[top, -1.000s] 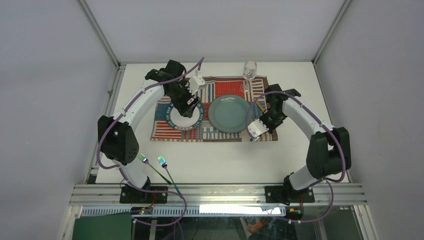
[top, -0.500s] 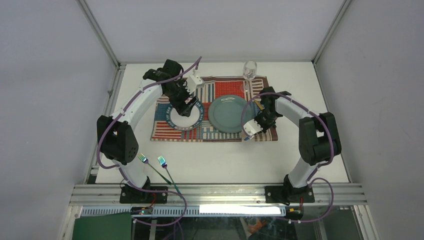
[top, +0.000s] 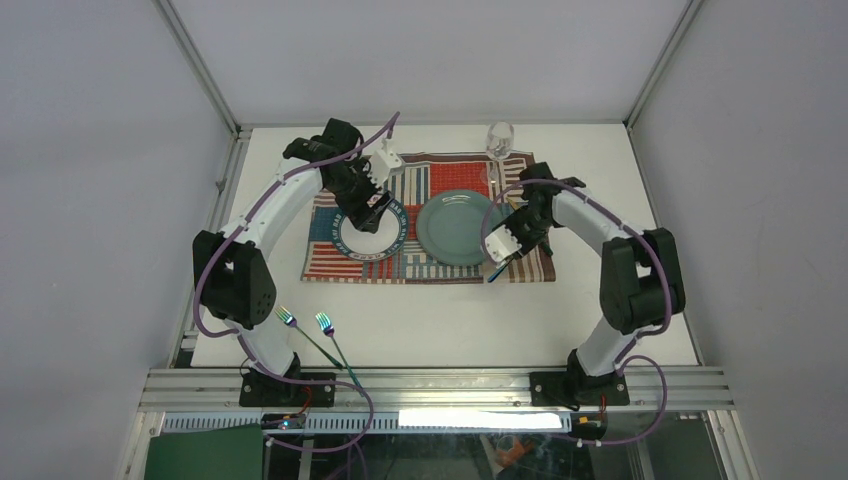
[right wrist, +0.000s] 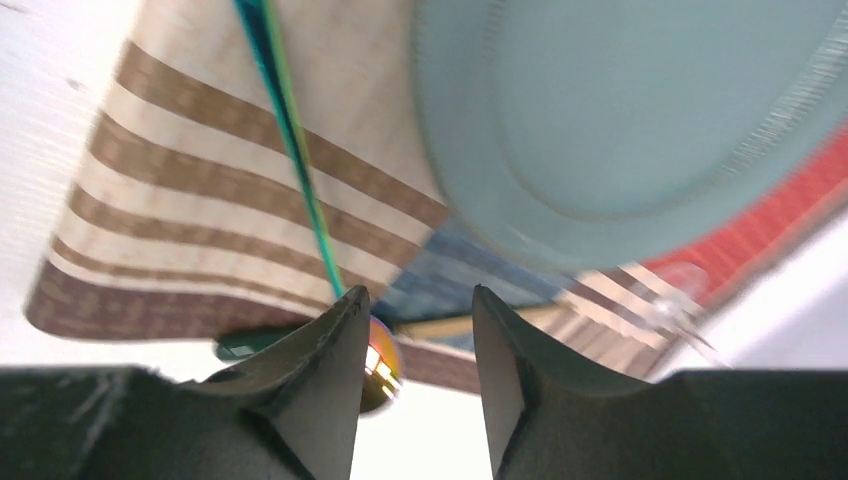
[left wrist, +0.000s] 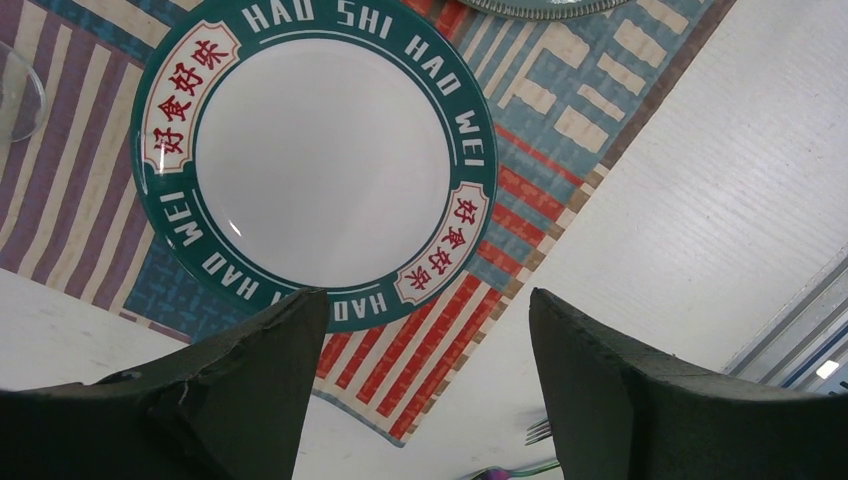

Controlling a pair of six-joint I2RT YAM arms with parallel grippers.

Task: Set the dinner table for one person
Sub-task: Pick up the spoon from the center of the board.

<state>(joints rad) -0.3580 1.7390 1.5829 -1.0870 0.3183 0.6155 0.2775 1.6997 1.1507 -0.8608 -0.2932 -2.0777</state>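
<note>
Beside green plate (top: 455, 227) | right gripper (right wrist: 417, 300) just let go, cutlery (right wrist: 290, 130) now set down | left gripper (left wrist: 425, 300) open, empty

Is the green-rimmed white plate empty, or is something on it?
Empty: the left wrist view shows the plate with a bare white centre and nothing on it.

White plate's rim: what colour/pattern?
The white plate has a dark green rim with white lettering and red characters. Best in left wrist view.
</note>
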